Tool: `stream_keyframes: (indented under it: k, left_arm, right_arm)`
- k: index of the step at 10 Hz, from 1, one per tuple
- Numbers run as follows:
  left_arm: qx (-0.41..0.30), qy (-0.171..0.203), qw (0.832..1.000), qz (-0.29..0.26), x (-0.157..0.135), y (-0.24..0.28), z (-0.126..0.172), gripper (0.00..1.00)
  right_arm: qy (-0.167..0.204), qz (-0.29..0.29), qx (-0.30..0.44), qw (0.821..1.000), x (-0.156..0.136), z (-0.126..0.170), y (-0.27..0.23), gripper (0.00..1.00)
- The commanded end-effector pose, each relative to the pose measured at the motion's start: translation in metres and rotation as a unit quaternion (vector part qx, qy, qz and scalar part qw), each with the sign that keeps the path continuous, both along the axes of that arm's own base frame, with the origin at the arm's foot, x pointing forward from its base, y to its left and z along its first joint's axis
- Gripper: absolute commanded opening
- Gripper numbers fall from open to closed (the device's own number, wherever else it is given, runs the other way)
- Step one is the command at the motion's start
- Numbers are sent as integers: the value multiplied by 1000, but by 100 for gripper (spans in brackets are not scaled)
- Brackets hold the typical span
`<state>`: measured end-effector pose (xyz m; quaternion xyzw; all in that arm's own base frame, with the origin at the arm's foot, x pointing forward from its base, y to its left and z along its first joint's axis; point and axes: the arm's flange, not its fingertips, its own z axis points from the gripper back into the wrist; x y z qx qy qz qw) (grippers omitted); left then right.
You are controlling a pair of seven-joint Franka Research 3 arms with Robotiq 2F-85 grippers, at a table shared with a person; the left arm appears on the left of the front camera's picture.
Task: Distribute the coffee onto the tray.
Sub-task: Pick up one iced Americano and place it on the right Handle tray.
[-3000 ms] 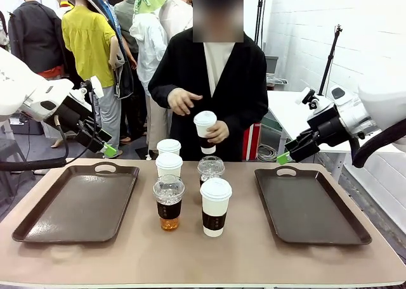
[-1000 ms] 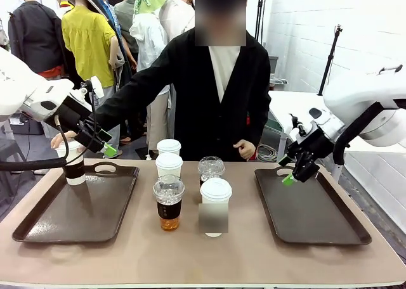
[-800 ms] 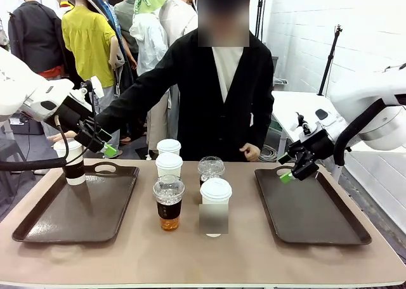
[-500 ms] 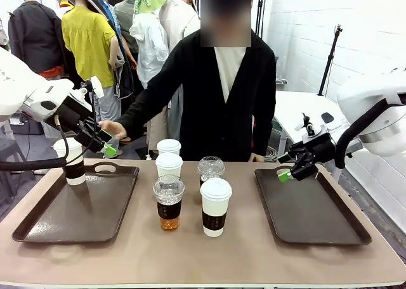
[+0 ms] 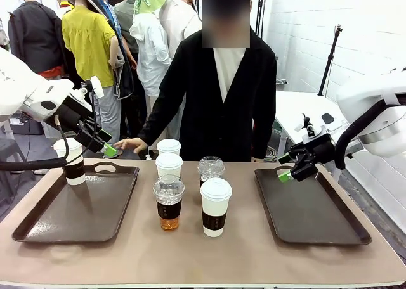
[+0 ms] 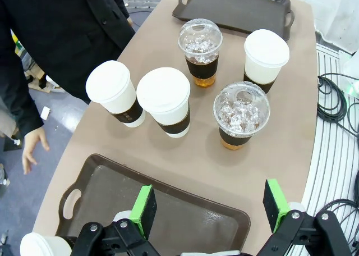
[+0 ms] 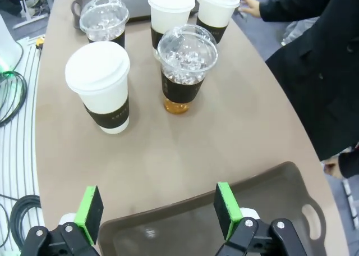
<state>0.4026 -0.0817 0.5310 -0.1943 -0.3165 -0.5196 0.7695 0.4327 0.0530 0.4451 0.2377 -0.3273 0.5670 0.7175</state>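
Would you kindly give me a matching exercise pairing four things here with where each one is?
1. lone white-lidded cup
2. front dome-lidded cup
3. right gripper
4. person's hand

A. above the right tray's far end
B. in the left tray's far corner
C. on the table between both trays
D. off the table's far edge

Pairs: 1-B, 2-C, 3-A, 4-D

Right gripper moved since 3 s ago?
Yes. The right gripper has come down but is still well above the right tray's far end; earlier it hung higher.
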Motion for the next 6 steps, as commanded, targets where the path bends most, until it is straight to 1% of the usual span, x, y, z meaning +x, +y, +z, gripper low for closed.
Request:
stream_keyframes:
  k: [1, 2, 6]
  left_arm:
    - [-13, -3, 1000, -8, 3, 1, -2, 100]
    - [-13, -3, 1000, -8, 3, 1, -2, 100]
    - [-13, -3, 1000, -8, 3, 1, -2, 100]
  right_arm:
    - [-2, 5, 4, 1000, 1, 0, 0, 100]
    - [0, 0, 0, 1000, 0, 0, 0, 100]
    - [0, 23, 39, 999, 31, -31, 0, 100]
